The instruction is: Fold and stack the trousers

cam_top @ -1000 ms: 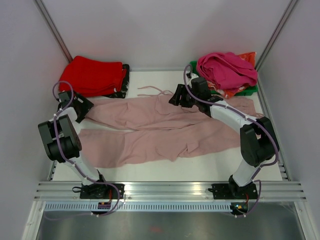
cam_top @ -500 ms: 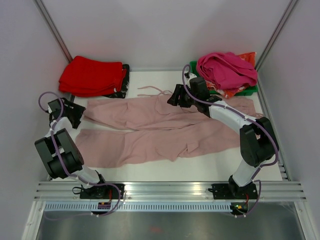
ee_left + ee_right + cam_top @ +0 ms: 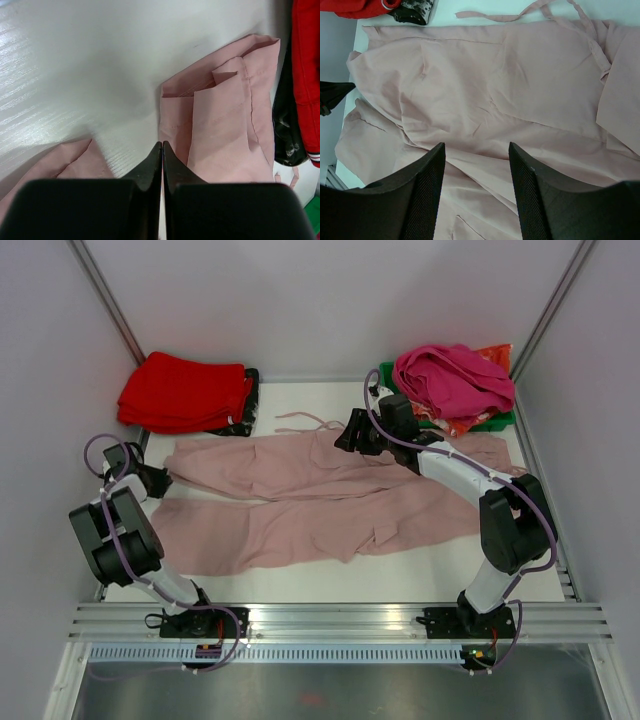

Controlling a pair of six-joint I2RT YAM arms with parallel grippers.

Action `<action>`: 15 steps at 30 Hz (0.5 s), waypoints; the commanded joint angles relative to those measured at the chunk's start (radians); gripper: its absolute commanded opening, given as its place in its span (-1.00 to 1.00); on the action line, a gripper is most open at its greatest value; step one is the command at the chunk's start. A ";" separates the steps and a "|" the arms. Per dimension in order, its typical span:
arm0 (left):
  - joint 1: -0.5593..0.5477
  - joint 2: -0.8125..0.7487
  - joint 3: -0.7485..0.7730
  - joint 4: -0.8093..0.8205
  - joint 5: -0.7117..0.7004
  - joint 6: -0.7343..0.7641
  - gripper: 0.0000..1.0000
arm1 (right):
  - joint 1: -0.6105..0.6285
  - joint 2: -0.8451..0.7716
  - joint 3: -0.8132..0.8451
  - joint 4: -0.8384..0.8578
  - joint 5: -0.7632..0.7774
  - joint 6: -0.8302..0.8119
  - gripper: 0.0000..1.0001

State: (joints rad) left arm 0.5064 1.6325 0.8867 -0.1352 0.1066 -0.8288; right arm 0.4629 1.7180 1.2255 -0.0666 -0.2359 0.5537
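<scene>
My left gripper (image 3: 161, 146) has its black fingers pressed flat together, tips at the edge of a leg cuff of the pale dusty-pink thin-fabric trousers (image 3: 300, 502); I cannot tell whether cloth is pinched. My right gripper (image 3: 477, 150) hangs above their waist end, fingers well apart. The trousers lie spread across the white table (image 3: 420, 565).

Bright, even light, soft shadows; glare streaks the glossy white tabletop (image 3: 60, 75), and the black two-finger left gripper (image 3: 161, 146) looms soft-focused up close.
</scene>
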 commanded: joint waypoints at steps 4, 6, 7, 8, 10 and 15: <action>0.001 0.044 0.023 0.065 0.019 -0.041 -0.95 | 0.006 0.003 0.014 0.034 -0.005 0.006 0.19; -0.002 0.061 0.023 0.100 0.054 -0.041 -0.94 | 0.008 0.008 0.017 0.034 -0.005 0.005 0.20; -0.005 0.067 0.024 0.129 0.065 -0.046 -0.89 | 0.006 0.009 0.017 0.033 -0.005 0.006 0.19; -0.006 0.082 0.034 0.146 0.082 -0.049 -0.88 | 0.006 0.011 0.017 0.034 -0.005 0.006 0.20; -0.022 0.102 0.053 0.175 0.097 -0.043 -0.79 | 0.006 0.012 0.017 0.033 -0.003 0.008 0.20; -0.061 0.151 0.126 0.184 0.099 -0.026 -0.62 | 0.006 0.017 0.017 0.027 0.003 0.011 0.20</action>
State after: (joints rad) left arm 0.4648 1.7683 0.9516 -0.0265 0.1734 -0.8478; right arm 0.4629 1.7218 1.2259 -0.0666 -0.2352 0.5545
